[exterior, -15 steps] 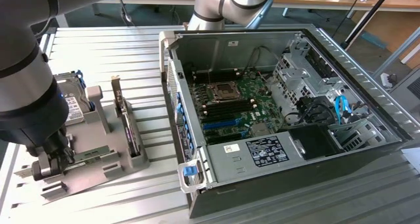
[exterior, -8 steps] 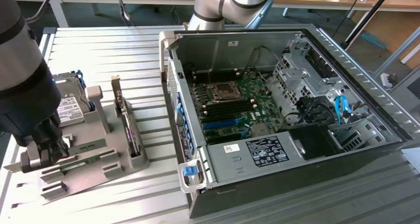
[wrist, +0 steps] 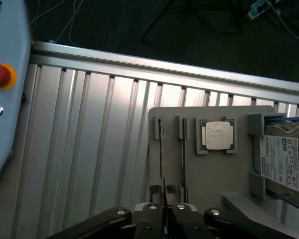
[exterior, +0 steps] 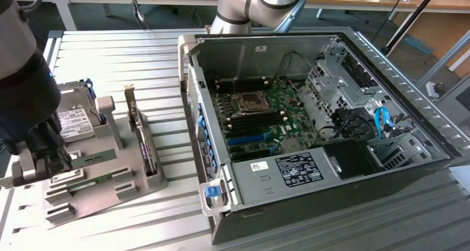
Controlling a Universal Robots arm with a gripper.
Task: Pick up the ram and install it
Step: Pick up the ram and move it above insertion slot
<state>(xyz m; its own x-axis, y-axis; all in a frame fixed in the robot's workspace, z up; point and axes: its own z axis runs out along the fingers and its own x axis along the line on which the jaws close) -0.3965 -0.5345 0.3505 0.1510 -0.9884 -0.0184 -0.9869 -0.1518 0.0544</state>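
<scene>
Gripper (wrist: 162,191) pinches ram (wrist: 162,149) above holder (wrist: 224,172) slot
Jaws narrow, clasping the stick's middle; processor (wrist: 218,135) well apart; ribbed table (wrist: 89,149) stretches beyond holder's edge

You are looking at two ram sticks (exterior: 94,157) (exterior: 100,180); you are also seeing one processor chip (wrist: 218,135), one hard drive (exterior: 74,123), one expansion card (exterior: 138,131), one grey holder (exterior: 107,201); one open computer case (exterior: 250,58).
</scene>
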